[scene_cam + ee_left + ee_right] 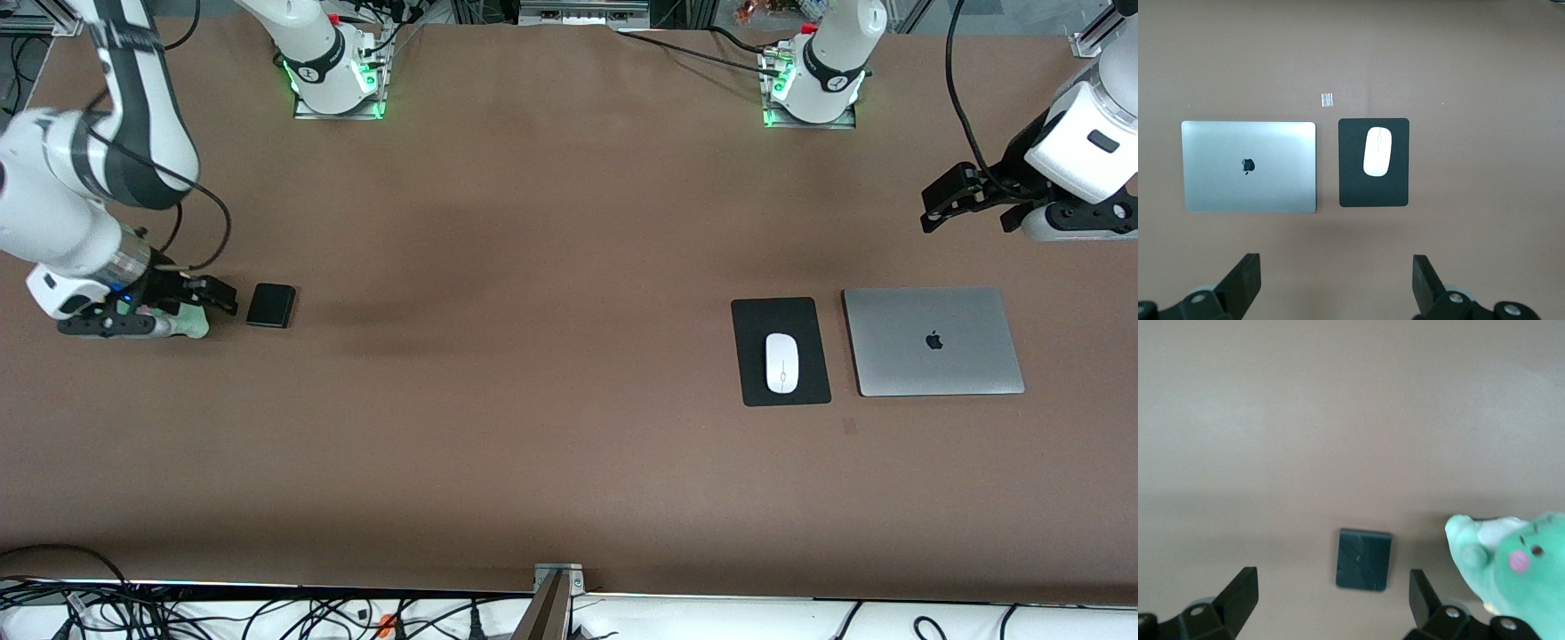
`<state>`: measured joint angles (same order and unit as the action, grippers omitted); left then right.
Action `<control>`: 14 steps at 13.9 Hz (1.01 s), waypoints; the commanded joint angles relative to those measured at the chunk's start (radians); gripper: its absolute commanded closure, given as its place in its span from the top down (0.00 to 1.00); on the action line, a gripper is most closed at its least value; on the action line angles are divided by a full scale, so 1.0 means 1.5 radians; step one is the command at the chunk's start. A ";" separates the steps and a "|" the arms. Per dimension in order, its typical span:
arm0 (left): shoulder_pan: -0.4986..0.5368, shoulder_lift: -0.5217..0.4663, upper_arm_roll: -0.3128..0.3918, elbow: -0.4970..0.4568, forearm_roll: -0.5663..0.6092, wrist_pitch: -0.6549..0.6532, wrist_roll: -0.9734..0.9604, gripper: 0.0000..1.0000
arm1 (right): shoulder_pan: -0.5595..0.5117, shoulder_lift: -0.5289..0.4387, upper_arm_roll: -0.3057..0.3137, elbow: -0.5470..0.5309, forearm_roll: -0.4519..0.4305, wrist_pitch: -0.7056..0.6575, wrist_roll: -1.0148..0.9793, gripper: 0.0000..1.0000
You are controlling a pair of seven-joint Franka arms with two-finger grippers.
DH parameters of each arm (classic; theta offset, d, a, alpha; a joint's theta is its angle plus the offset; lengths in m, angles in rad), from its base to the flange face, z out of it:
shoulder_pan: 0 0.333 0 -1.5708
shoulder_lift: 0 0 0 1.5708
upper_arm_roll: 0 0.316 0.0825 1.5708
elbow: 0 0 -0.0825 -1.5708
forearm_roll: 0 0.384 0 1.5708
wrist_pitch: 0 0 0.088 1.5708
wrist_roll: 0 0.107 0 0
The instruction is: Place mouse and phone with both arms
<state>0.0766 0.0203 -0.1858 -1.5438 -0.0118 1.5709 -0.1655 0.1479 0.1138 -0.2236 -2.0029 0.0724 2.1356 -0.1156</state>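
The black phone (pixel 270 305) lies flat on the brown table at the right arm's end; it also shows in the right wrist view (pixel 1364 559). My right gripper (pixel 222 296) is up in the air near it, open and empty, with the phone below its fingertips (pixel 1331 600). The white mouse (pixel 781 362) rests on a black mouse pad (pixel 751 320) toward the left arm's end, and also shows in the left wrist view (pixel 1377 151). My left gripper (pixel 929 209) is up in the air at the left arm's end, open and empty (pixel 1336 283).
A closed silver laptop (pixel 932 340) lies beside the mouse pad (pixel 1355 187), toward the left arm's end; it also shows in the left wrist view (pixel 1249 167). A green plush toy (pixel 182 322) sits by the right gripper (pixel 1511 567). A small pale mark (pixel 1327 100) is on the table.
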 commanded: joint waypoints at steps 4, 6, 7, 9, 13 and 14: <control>-0.001 0.000 0.002 0.011 0.009 -0.013 -0.001 1.00 | -0.096 -0.080 0.101 0.121 0.008 -0.236 0.023 1.00; -0.001 0.000 0.002 0.011 0.009 -0.013 -0.001 1.00 | -0.109 -0.103 0.122 0.153 0.001 -0.300 0.039 1.00; -0.001 0.000 0.002 0.011 0.010 -0.013 -0.001 1.00 | -0.124 -0.117 0.136 0.165 0.000 -0.321 0.039 1.00; -0.001 0.000 0.002 0.011 0.010 -0.013 -0.001 1.00 | -0.128 -0.124 0.141 0.200 -0.006 -0.361 0.044 1.00; -0.001 -0.001 0.002 0.011 0.010 -0.013 0.000 1.00 | -0.121 -0.124 0.137 0.235 -0.031 -0.398 0.063 1.00; -0.001 -0.001 0.002 0.011 0.010 -0.013 0.001 1.00 | -0.121 -0.127 0.139 0.238 -0.031 -0.398 0.064 1.00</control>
<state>0.0767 0.0203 -0.1833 -1.5438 -0.0118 1.5700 -0.1655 -0.0154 -0.0774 -0.0375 -1.6698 0.0413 1.5620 -0.0374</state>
